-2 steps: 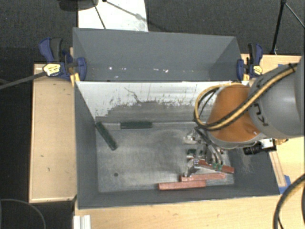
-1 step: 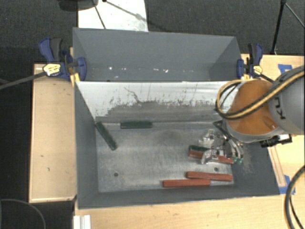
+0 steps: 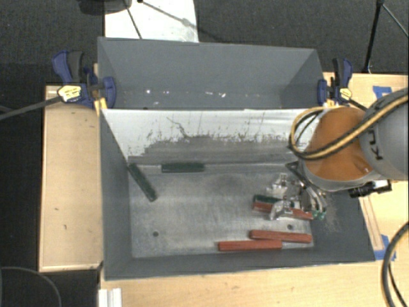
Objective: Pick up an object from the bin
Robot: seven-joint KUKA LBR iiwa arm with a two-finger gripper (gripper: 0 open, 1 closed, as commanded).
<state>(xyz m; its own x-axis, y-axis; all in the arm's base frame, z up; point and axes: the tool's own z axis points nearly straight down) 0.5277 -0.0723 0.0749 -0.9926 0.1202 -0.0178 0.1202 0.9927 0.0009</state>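
From my seat I see the arm (image 3: 383, 139) coming in from the right, its orange cover (image 3: 339, 152) hanging over the right end of the bin (image 3: 115, 203). The jaws are low in the bin, near the floor at its right side, roughly midway between the back wall and the near wall. I cannot tell whether they are released or clenched; the metal parts there run together with what lies under them.

Closest to the jaws is a red stick (image 3: 262, 204) with a dark green stick against it, lying flat on the floor partly hidden by the metal head and touching it or nearly so. The red stick's other end pokes out on the head's near right side. I cannot tell whether either one is between the jaws.

Nearer to me, two long red sticks lie flat on the floor. One (image 3: 281, 236) sits just below the jaws, and the other (image 3: 250, 245) lies a little farther left and closer to the near wall. Their ends overlap or touch.

Well apart from all this, at the left end, lie two dark green sticks. One (image 3: 182, 167) rests along the foot of the back wall. The other (image 3: 142, 183) lies slanted by the left wall.

The back wall (image 3: 211, 133) is scratched and scuffed.
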